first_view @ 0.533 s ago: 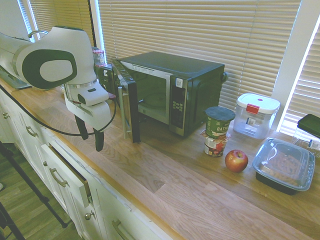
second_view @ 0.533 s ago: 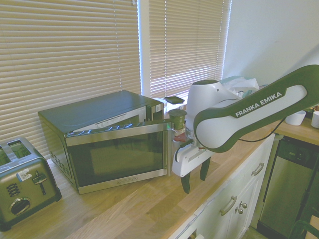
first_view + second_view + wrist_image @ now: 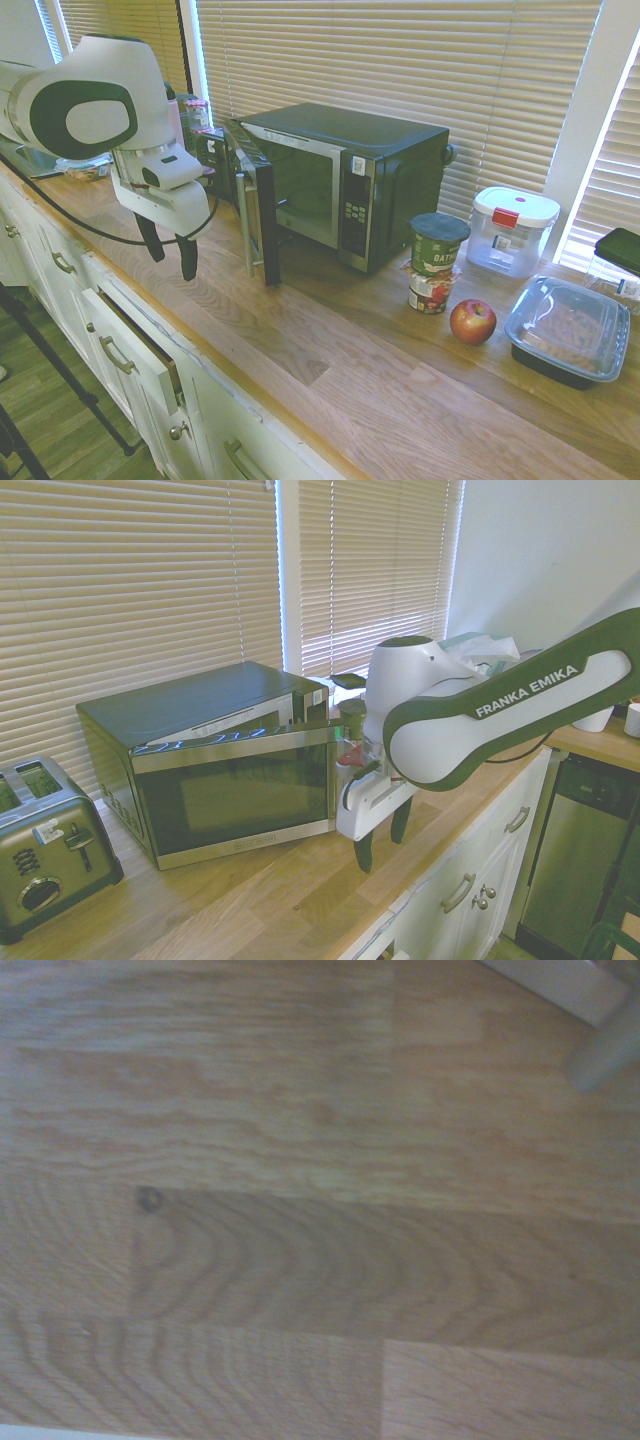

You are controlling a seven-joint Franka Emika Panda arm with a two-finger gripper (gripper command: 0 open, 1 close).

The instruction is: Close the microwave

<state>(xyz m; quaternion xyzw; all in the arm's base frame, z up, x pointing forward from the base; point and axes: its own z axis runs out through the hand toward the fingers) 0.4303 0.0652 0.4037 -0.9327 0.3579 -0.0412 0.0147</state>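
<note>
We see one microwave [image 3: 335, 180] at the back of the wooden counter [image 3: 330, 350], against the blinds, with its door [image 3: 258, 205] swung out towards the counter's front edge. In the second exterior view the door [image 3: 240, 790] stands partly open, its free edge close to the gripper [image 3: 382, 838].

The gripper [image 3: 168, 255] hangs just above the counter, beside the door's outer face and not touching it — its two dark fingers [image 3: 187, 258] are apart with nothing between them. The wrist view shows only bare wood grain [image 3: 300, 1260], a pale corner of the cupboard front and the microwave door's lower edge and handle.

On the side of the microwave away from the arm we count five containers, one of them a clear one with a dark lid at the right edge of the first exterior view. A round tub [image 3: 437, 243] with a dark lid stands on top of a smaller cup [image 3: 430, 292]; both are shut, so we cannot tell what is in them. A clear box [image 3: 512, 230] with a white lid and a red tab stands behind them near the blinds, and its contents are not clear to us. A black tray [image 3: 566, 330] with a clear lid lies near the counter's far end — something brownish shows through the lid.

One red apple [image 3: 473, 321] lies between the cup and the tray, touching neither. One toaster [image 3: 45, 845] stands beside the microwave in the second exterior view.
</note>
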